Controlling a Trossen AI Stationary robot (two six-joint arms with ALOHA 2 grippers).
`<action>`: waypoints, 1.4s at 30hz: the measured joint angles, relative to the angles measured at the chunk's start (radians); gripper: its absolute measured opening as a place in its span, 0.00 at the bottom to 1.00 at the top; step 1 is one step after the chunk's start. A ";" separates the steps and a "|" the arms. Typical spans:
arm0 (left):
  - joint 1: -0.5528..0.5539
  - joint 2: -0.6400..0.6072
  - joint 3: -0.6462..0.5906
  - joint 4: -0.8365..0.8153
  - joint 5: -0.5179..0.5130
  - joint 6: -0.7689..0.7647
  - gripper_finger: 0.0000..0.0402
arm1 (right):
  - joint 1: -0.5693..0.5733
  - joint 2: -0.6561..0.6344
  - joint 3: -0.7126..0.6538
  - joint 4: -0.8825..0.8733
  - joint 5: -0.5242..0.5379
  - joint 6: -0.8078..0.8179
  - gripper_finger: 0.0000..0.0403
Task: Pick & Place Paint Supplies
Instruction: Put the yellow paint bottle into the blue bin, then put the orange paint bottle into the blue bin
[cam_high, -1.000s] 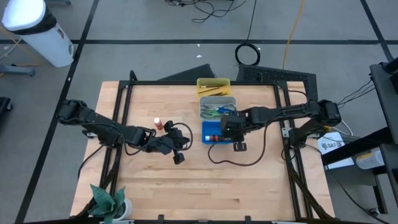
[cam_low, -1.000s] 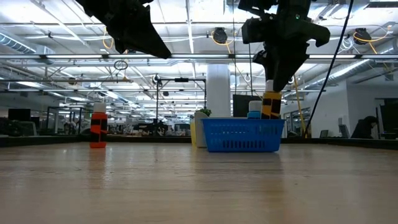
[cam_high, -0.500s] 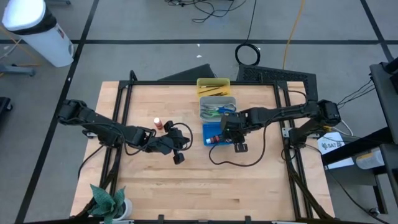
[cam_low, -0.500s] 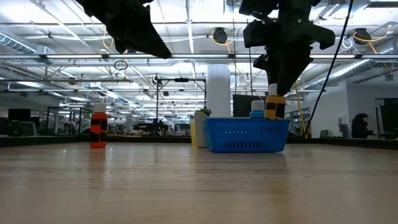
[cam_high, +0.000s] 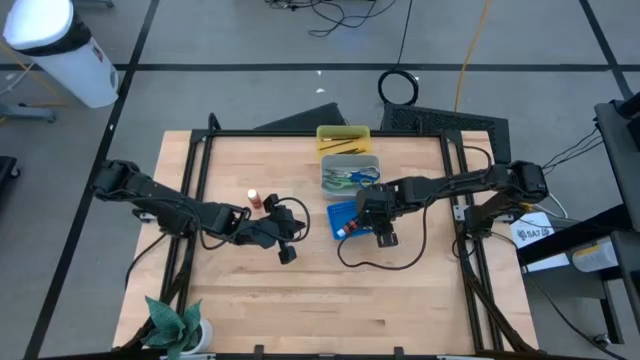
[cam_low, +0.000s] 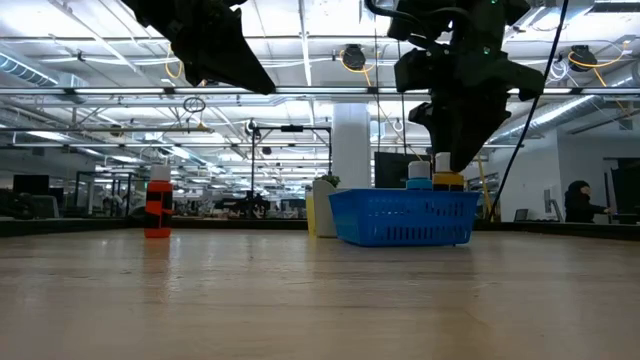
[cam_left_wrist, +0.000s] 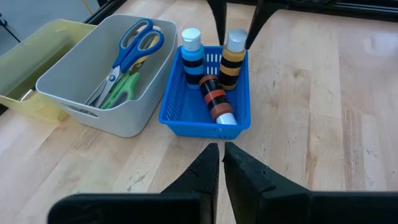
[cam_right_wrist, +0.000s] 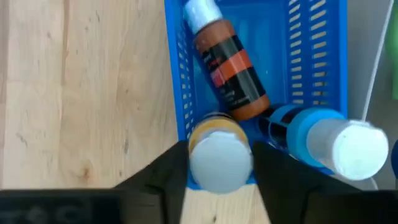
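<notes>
**Yellow-brown bottle in blue tray, right claw around it**

The blue tray (cam_left_wrist: 205, 118) stands beside the grey tray (cam_left_wrist: 81, 93), which holds the blue-handled scissors (cam_left_wrist: 134, 46) and green-handled scissors (cam_left_wrist: 118, 93). In the blue tray stand a blue bottle (cam_left_wrist: 192, 53) and a yellow-brown bottle (cam_left_wrist: 233, 59); a brown-orange bottle (cam_left_wrist: 217, 102) lies flat. The right gripper (cam_right_wrist: 219, 158) has one finger each side of the yellow-brown bottle; whether the fingers press it cannot be told. The left gripper (cam_left_wrist: 221, 163), fingers nearly together, hangs mid-table. A red bottle (cam_low: 158, 201) stands apart.

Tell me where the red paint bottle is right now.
The red paint bottle stands alone on the table, left of the blue tray, just beyond the left end effector.
</notes>
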 joint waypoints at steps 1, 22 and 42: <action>0.000 0.000 0.000 0.000 0.000 0.000 0.09 | 0.000 0.000 0.000 0.010 0.000 0.001 0.40; 0.028 -0.058 0.016 -0.319 -0.250 -0.175 0.34 | 0.002 -0.258 0.003 -0.020 -0.001 0.348 0.62; 0.370 -0.090 0.016 -0.781 0.094 -0.534 0.68 | 0.051 -0.598 -0.350 0.392 0.002 0.285 0.61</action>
